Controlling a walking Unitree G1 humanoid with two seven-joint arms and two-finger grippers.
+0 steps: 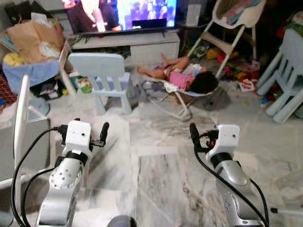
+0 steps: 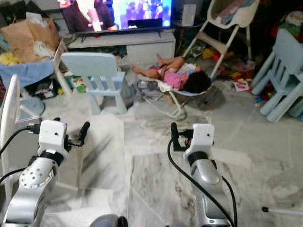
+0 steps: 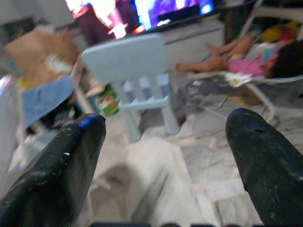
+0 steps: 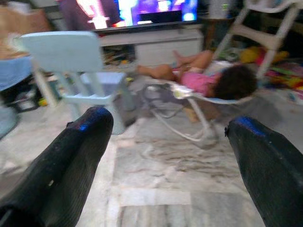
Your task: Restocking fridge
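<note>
Both arms are raised in front of me over a marble floor (image 1: 161, 175). My left gripper (image 1: 103, 128) is held at the left, and in its wrist view the left gripper (image 3: 165, 127) stands open with nothing between its black fingers (image 3: 71, 156). At the right, my right gripper (image 1: 193, 130) sits at the same height. The right wrist view shows the right gripper (image 4: 168, 125) open too, its fingers (image 4: 75, 151) wide apart and holding nothing. Both point toward the living room ahead.
A pale blue child's chair (image 1: 110, 78) stands ahead left. A small person lies in a bouncer (image 1: 187, 78) ahead. Behind are a lit TV (image 1: 123, 12) on a low cabinet (image 1: 130, 45), a high chair (image 1: 232, 23), and toys and blue chairs (image 1: 289, 71) on the right. A white panel (image 1: 21, 120) is close on my left.
</note>
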